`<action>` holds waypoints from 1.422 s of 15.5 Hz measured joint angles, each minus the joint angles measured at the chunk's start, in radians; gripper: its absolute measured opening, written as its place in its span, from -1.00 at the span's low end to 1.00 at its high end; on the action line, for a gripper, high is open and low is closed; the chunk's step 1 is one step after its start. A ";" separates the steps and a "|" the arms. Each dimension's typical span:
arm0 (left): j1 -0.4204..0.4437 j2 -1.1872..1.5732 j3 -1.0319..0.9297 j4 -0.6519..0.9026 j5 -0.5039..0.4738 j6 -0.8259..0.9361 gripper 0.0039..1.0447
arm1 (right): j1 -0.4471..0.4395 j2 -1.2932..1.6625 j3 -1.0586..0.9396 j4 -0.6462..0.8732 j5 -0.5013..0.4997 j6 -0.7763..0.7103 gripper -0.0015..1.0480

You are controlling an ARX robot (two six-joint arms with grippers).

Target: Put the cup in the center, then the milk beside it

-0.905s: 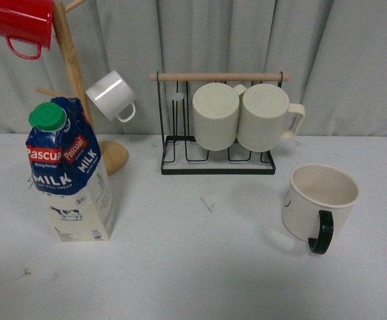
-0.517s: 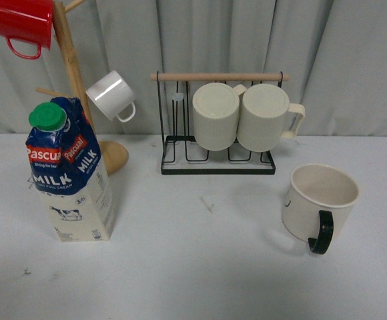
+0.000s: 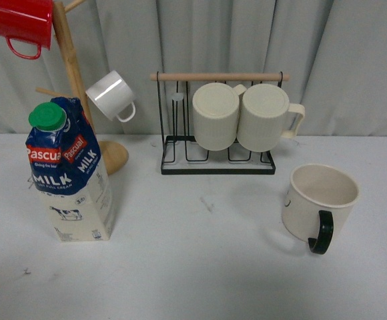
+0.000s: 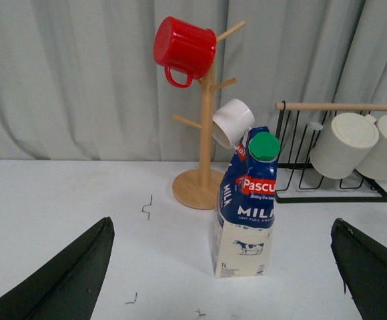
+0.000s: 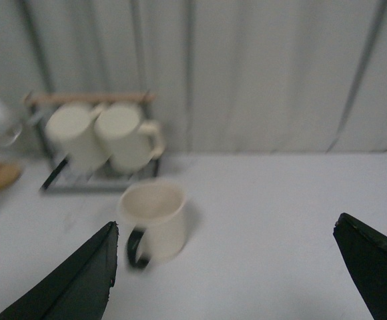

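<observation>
The milk [image 3: 70, 175] stands upright at the left of the table, a blue and cream carton with a green cap. The cup [image 3: 319, 200], wide and cream with a black handle turned toward me, sits upright at the right. Between them lies the center [image 3: 187, 247], bare white tabletop with small black marks [image 3: 207, 203]. Neither arm shows in the front view. My left gripper [image 4: 221, 220] is open and held back from the milk [image 4: 245, 213]. My right gripper [image 5: 227, 221] is open too, with the cup [image 5: 152, 217] apart from it near one finger; that view is blurred.
A black wire rack [image 3: 217, 163] with two ribbed cream mugs [image 3: 243, 117] stands at the back middle. A wooden mug tree [image 3: 73, 73] behind the milk carries a red mug [image 3: 23, 23] and a small white mug [image 3: 111, 95]. A grey curtain closes the back.
</observation>
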 joint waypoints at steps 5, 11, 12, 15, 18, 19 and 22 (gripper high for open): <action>0.000 0.000 0.000 0.000 0.000 0.000 0.88 | -0.123 0.854 0.229 0.526 -0.284 -0.145 0.87; 0.000 0.000 0.000 0.000 0.000 0.000 0.88 | 0.061 1.584 0.681 0.296 -0.007 0.191 0.87; 0.000 0.000 0.000 0.000 0.000 0.000 0.88 | 0.084 1.659 0.740 0.245 0.015 0.221 0.87; 0.000 0.000 0.000 0.000 0.000 0.000 0.88 | 0.101 1.823 0.898 0.128 0.058 0.301 0.87; 0.000 0.000 0.000 0.000 0.000 0.000 0.88 | 0.112 1.896 0.961 0.087 0.074 0.322 0.87; 0.000 0.000 0.000 0.000 0.000 0.000 0.88 | 0.113 1.915 0.971 0.084 0.074 0.323 0.87; 0.000 0.000 0.000 0.000 0.000 0.000 0.88 | 0.114 1.959 1.001 0.072 0.082 0.323 0.87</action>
